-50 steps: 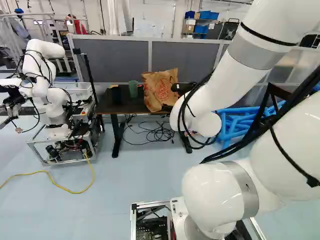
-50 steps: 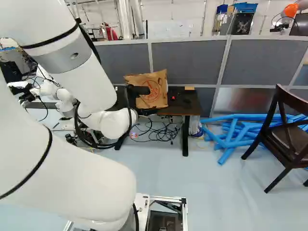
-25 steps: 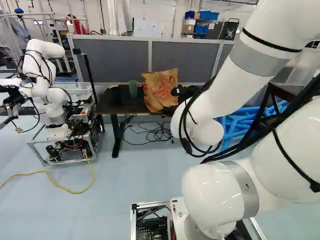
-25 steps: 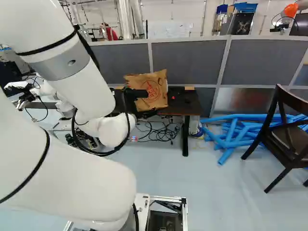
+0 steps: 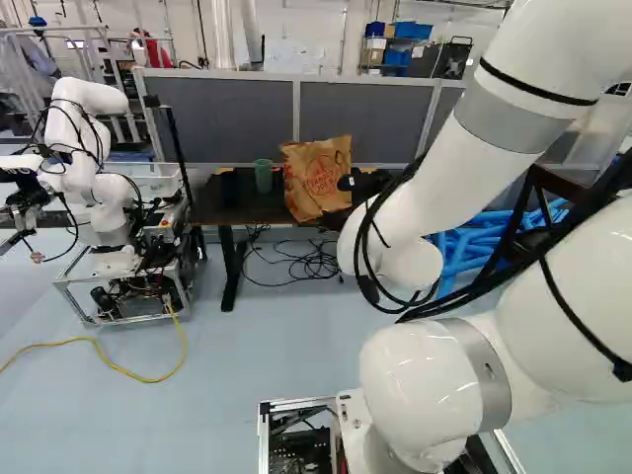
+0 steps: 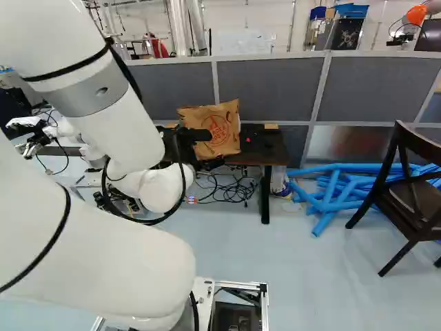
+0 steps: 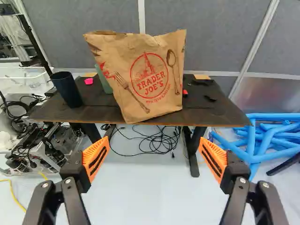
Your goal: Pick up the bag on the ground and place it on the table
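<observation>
My gripper [image 5: 367, 188] has its orange-padded fingers spread well apart, with nothing between them. Below lies the pale blue-grey floor [image 7: 140, 187]. At 12 o'clock stands the dark-topped table [image 7: 105, 114], black cables [image 7: 152, 143] tangled on the floor beneath it. It carries the bag [image 7: 150, 79], with a black cup [image 7: 68, 89] at 11 o'clock and a green cup [image 5: 263, 176] partly behind the bag. Blue tubes [image 7: 267, 140] lie heaped at 1 o'clock, a dark chair [image 6: 413, 193] at 2, another robot [image 5: 89, 148] at 10. A grey partition [image 7: 206, 33] runs behind the table.

The bag is brown paper, roughly upright but tilted, a lower corner at the table's front edge. Its top rim is uneven, its face creased, printed with a red ring, a fork and a spoon.
</observation>
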Controlling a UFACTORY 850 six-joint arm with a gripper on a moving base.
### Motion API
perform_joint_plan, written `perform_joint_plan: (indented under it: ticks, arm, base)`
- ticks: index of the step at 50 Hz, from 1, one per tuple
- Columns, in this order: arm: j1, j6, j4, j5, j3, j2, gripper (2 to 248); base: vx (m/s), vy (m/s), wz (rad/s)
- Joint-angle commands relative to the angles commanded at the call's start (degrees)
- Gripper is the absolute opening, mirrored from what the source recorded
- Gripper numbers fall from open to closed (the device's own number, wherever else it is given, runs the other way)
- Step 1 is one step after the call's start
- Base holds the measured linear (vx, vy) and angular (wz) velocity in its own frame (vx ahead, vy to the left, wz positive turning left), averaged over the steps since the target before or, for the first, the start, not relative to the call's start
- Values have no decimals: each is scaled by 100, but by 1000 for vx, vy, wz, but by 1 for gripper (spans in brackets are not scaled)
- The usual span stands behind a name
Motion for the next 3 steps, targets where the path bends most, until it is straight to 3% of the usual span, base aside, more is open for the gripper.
perform_joint_plan:
  ticks: [3]
  arm:
    - [0, 0, 0, 0, 0, 0, 247]
  base:
    - [0, 0, 0]
